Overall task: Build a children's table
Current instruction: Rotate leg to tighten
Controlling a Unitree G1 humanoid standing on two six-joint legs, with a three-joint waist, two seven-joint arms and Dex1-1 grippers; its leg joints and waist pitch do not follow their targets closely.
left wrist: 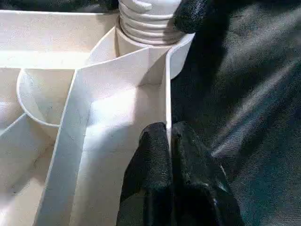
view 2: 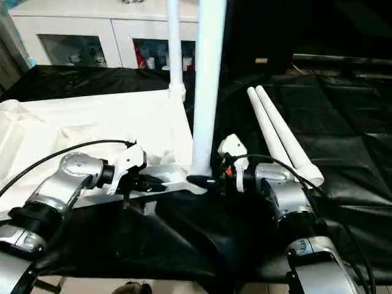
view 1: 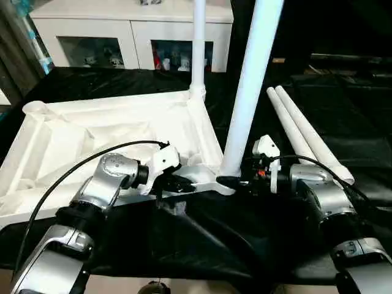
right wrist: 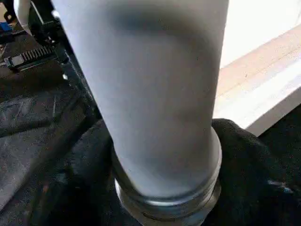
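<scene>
We see the white tabletop (view 1: 92,135) lying upside down on a black cloth (view 1: 202,245), ribbed underside up, taking up the left half of the scene. Our left gripper (view 1: 177,182) is pinched closed on the thin near rim of the tabletop, one black finger (left wrist: 149,160) inside the wall and the other outside. At the far corner a leg (view 1: 198,43) stands upright in its socket. In the near right corner socket a second leg (view 1: 251,79) stands, leaning slightly, its threaded end (left wrist: 148,23) at the socket mouth. Our right gripper (view 1: 236,181) wraps the base of that leg, fingers on either side. Further right, two more legs (view 1: 303,135) lie side by side on the cloth. A white cabinet (view 1: 128,30) stands behind.
</scene>
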